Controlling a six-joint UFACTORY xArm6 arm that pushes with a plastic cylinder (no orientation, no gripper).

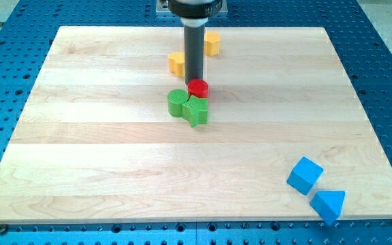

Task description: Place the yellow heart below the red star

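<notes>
A wooden board (pixel 114 170) fills the blue table. The rod, which carries no claw to open or close, stands near the top edge, my tip (pixel 194 83) touching a red block (pixel 198 87), its shape unclear. Two green blocks (pixel 188 105) crowd just below. Yellow blocks (pixel 176 63), (pixel 212 43) flank the rod, hearts indistinguishable. Blue blocks (pixel 316 189) sit at the bottom-right corner.

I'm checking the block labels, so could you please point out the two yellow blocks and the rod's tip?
Left yellow block (pixel 176 64): camera view, its top face.
Right yellow block (pixel 213 43): camera view, its visible right part.
My tip (pixel 193 83): camera view, rod's very end, beside the red block (pixel 198 87).
</notes>
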